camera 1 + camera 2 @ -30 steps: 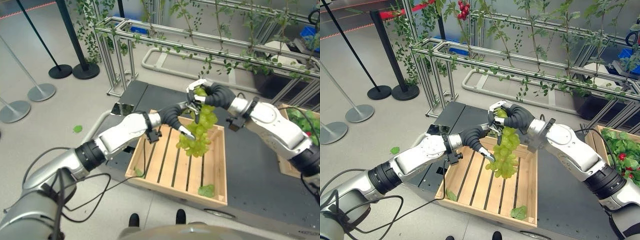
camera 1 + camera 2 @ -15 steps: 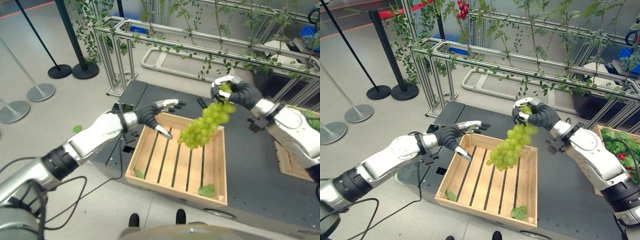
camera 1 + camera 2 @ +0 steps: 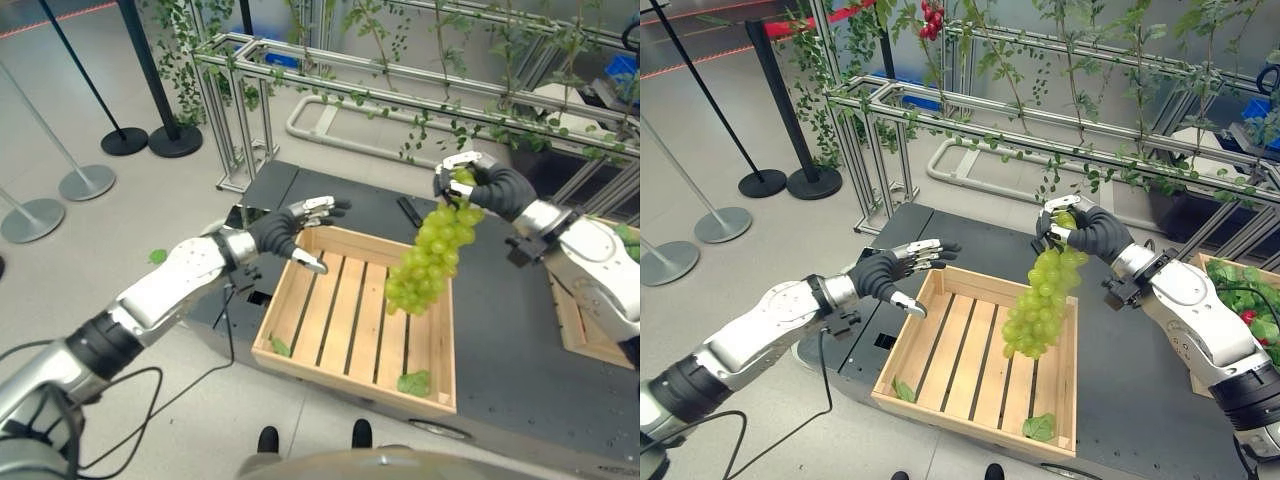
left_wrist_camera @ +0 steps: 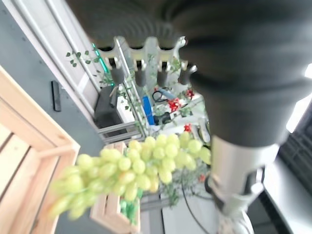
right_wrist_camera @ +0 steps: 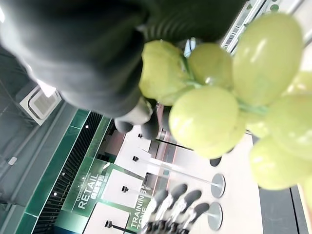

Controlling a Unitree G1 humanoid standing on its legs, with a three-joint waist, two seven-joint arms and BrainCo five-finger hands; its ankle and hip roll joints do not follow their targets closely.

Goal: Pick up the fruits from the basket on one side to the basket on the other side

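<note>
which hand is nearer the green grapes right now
Right. The right hand is curled round the top of the green grapes, which hang over the wooden crate. The left hand is open, apart, at the crate's far left corner.

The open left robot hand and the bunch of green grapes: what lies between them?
In the left eye view, the wooden slatted crate's far rim lies below the gap between left robot hand and grapes, held by the right robot hand.

Right-side basket (image 3: 1228, 268) cut off by the edge, half behind the right arm.
</note>
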